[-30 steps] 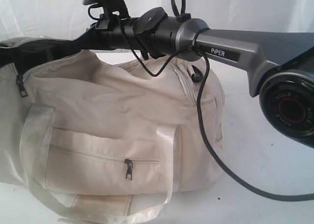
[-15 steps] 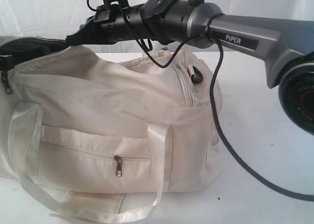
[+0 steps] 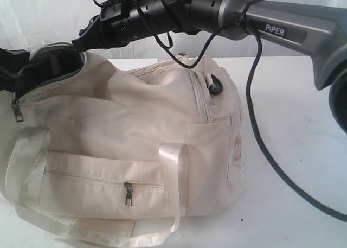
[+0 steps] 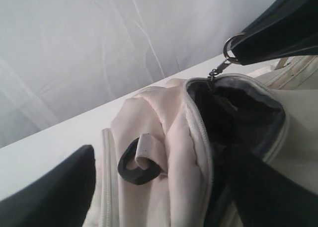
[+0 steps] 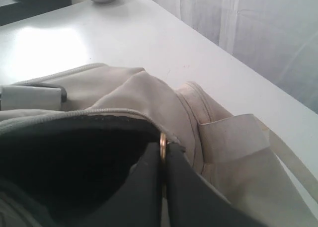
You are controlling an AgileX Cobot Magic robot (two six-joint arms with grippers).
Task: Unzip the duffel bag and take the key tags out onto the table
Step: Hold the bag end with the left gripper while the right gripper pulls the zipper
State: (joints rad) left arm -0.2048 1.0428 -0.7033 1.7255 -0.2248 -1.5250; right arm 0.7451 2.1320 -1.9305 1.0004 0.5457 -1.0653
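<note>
One duffel bag [image 3: 135, 134] on desk [image 3: 293, 123], part-unzipped: right gripper [image 5: 162, 155] jaws clamped on zip pull [image 4: 219, 67] to draw it, left gripper [image 4: 161, 157] jaws apart.

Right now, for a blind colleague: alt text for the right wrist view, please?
The right gripper, shut, pinches a small metal ring at the dark, open mouth of the cream duffel bag. The bag lies on a white table.

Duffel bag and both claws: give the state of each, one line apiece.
Duffel bag: main zip open at one end, grey lining showing.
Side pocket zip: shut.
Right claw: shut on the main zip's pull ring.
Left claw: open, at the bag's mouth.
</note>
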